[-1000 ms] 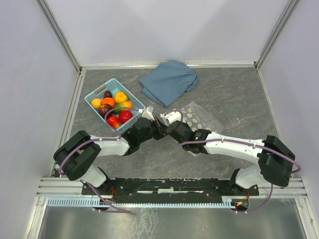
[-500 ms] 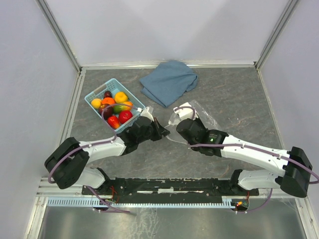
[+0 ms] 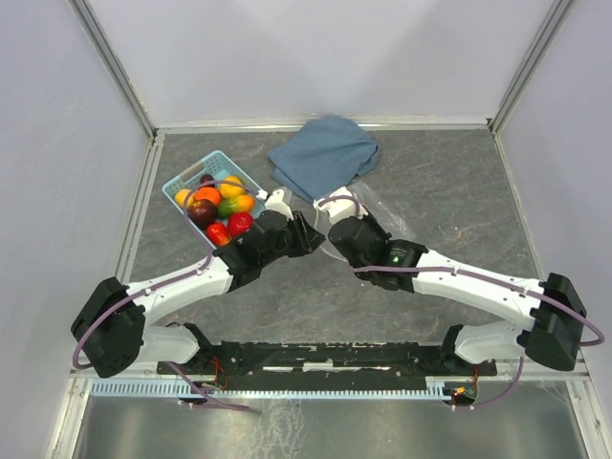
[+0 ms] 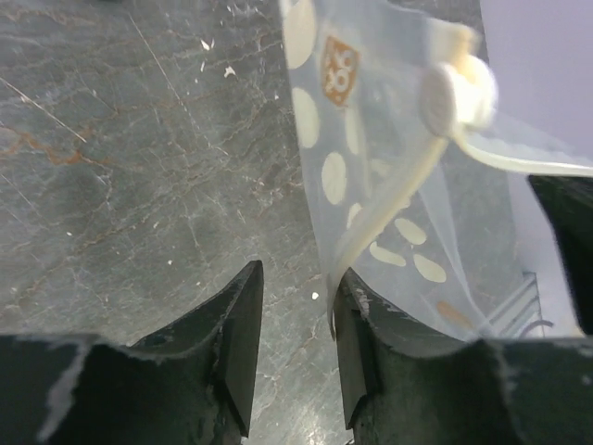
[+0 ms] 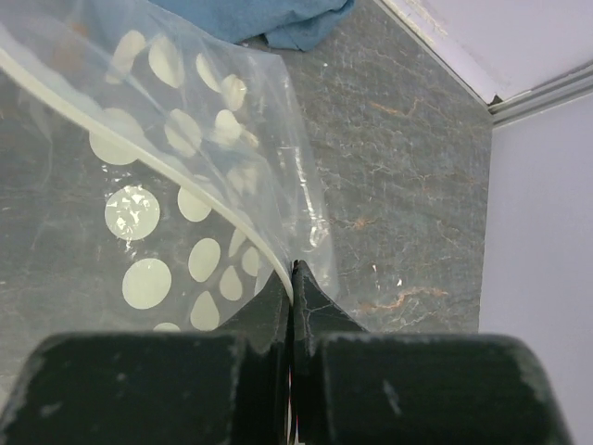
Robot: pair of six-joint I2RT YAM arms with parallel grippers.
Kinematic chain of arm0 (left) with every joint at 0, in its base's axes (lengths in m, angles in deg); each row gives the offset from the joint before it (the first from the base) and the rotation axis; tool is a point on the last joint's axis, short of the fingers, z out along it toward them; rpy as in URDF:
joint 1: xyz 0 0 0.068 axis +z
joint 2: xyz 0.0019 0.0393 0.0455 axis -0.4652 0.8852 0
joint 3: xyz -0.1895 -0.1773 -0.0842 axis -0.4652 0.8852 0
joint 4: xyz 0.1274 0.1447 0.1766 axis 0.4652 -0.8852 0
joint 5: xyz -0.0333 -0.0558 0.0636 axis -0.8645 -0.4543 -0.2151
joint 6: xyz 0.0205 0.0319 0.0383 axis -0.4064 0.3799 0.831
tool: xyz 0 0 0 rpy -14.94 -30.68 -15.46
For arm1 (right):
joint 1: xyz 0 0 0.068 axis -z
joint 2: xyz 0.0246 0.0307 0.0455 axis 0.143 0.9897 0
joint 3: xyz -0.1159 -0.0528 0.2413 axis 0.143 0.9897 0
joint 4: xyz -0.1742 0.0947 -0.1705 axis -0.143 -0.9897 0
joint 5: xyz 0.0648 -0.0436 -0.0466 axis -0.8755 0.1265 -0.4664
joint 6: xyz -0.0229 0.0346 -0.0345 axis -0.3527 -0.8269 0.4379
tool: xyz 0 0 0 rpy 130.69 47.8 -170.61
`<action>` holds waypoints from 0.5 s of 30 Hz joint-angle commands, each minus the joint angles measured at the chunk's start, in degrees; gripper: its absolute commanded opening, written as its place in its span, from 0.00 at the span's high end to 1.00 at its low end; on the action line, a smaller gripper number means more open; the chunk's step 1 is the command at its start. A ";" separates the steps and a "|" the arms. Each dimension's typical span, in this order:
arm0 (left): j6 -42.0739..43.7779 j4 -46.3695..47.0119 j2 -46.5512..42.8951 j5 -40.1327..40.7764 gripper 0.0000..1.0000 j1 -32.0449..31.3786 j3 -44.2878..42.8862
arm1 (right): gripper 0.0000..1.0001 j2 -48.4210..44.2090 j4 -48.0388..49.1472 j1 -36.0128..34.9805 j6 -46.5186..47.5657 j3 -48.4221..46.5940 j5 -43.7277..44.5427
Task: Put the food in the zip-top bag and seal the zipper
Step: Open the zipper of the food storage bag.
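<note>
grey table (image 3: 430,172). blue cloth (image 3: 323,158) at far side, middle. dotted bag (image 5: 139,213) hangs between the two arms, just in front of the cloth. basket (image 3: 194,170) far left, fruits (image 3: 218,206) heaped inside it. right gripper (image 5: 292,278) pinched together on the bag's edge. left gripper (image 4: 295,278) fingers apart, bag edge against one finger. zipper (image 4: 403,185) runs down to that finger, slider (image 4: 459,93) at its top.

The right gripper (image 5: 293,276) pinches the zip-top bag (image 5: 139,218) at its zipper (image 5: 190,185).
</note>
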State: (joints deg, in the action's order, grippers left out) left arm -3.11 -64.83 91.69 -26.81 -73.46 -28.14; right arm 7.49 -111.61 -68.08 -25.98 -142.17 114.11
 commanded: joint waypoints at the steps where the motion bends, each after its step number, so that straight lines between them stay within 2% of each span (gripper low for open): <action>1: 4.04 -1.95 -1.58 4.20 0.54 0.21 -3.54 | 0.99 2.57 2.22 1.48 2.00 -3.06 -0.57; 5: 3.37 -1.46 0.31 4.06 0.47 0.31 -4.56 | 0.99 2.66 2.89 2.49 1.77 -3.83 -4.68; 12: -1.80 7.33 5.26 -3.50 0.43 0.25 -4.63 | 0.99 5.65 1.80 2.58 -0.62 -6.63 -7.25; 13: -2.32 8.41 6.03 -4.35 0.46 0.27 -4.59 | 0.99 6.18 1.42 2.56 -1.14 -6.98 -7.39; 15: -2.61 9.28 7.41 -5.33 0.63 0.22 -5.04 | 0.99 6.53 1.21 2.57 -1.45 -7.21 -7.14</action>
State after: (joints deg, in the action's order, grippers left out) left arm -3.26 -62.01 97.04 -28.36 -73.33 -30.65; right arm 13.02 -111.17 -65.52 -25.70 -146.45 107.29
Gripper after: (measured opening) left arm 0.500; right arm 0.023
